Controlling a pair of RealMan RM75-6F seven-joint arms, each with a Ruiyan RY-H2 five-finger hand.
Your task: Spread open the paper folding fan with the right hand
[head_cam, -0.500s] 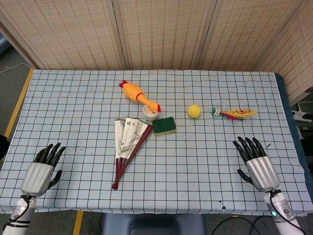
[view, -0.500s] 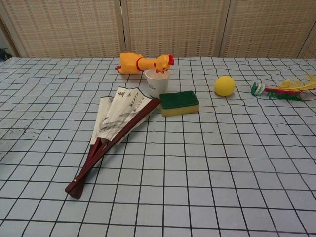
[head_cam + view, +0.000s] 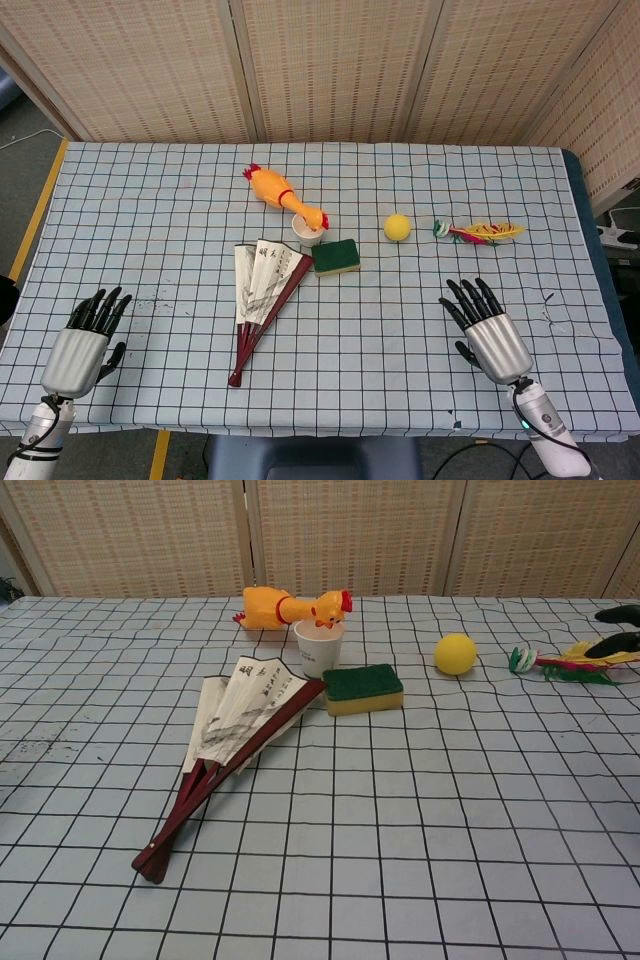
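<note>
**Fingers spread, fan not yet touched**

Fingers of my right hand (image 3: 487,335) are apart, holding nothing, above the desk (image 3: 400,380). Well off to their left lies the paper folding fan (image 3: 262,300), partly open, ribs pointing toward me, so I judge the reach must cross leftward. My left hand (image 3: 85,340) rests with fingers apart, idle.

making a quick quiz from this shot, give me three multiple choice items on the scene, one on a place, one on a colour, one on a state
1. What touches the fan's far tip?
A. ball
B. sponge
C. feather toy

2. What colour is the ball?
A. yellow
B. red
C. blue

3. How is the right hand?
A. gripping the fan
B. open, holding nothing
C. pressing the cup

Answers:
1. B: the sponge sits against the upper rib's end.
2. A: it shows plain yellow in both views.
3. B: fingers apart, well right of the fan, nothing in it.
</note>
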